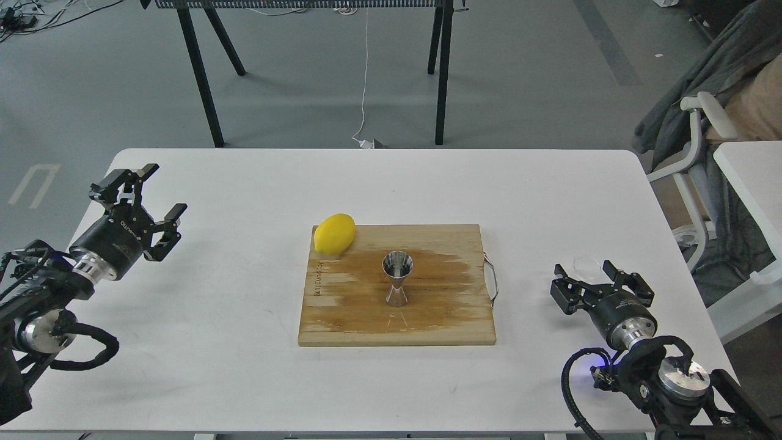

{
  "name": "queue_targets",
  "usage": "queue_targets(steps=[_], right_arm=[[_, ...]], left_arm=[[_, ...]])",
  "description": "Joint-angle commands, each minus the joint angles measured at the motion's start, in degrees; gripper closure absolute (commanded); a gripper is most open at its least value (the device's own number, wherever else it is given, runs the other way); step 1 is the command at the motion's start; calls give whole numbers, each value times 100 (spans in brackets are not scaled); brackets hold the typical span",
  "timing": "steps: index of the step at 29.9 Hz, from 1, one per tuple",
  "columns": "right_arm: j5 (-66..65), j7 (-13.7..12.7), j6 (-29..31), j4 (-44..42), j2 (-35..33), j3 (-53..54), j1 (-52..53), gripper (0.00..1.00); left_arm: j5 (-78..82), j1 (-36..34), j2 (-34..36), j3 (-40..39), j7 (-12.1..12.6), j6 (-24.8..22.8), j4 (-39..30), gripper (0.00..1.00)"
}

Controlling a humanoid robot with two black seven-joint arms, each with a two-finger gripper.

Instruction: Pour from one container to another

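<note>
head view shows the right gripper low over the table, its fingers spread, with the glass cup sitting right at the fingertips, between them or just beyond; the cup is clear and small, so i cannot tell whether the pads touch it. nothing is pinched yet as far as i can see. whether the cup holds any liquid is too faint to tell.

the jigger stands upright on the board, well off to the left of the right gripper, its open upper cone facing up. no liquid is plain in it from this angle. a lemon rests at the board's far left corner, beyond the jigger and apart from it.

the left gripper hangs above the table's left side, fingers spread and holding nothing, far from the jigger and cup.

by my reading the task is at its start: the cup is not yet lifted, and grasping it is the step in hand. what is left is closing on the cup, carrying it leftward over the jigger, tipping its lip above the upper cone, and setting it back down.
</note>
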Motion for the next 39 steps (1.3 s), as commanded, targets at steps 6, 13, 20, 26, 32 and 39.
queue_targets(steps=[6,13,20,26,32,39], right_arm=[[0,0,-30,735,-255,17,-159,5],[-105,-439,810,1298,-756,26,-46,4],[-132,-940,2173,122,-932,-9,710,3],[-132,-993,2173,-99,-1020,-325,790,2],[-132,-967,2173,-91,-1012,-343,764,2],[-132,-923,2173,-73,-959,-264,764,1]], left_arm=[[0,9,1,0,0,0,0,13],[0,35,-7,0,0,0,0,13],[-158,44,-227,-53,0,0,9,13],[-325,44,-245,-62,0,0,17,13],[-369,53,-227,-114,0,0,-18,13],[-448,61,-236,-141,0,0,-9,13]])
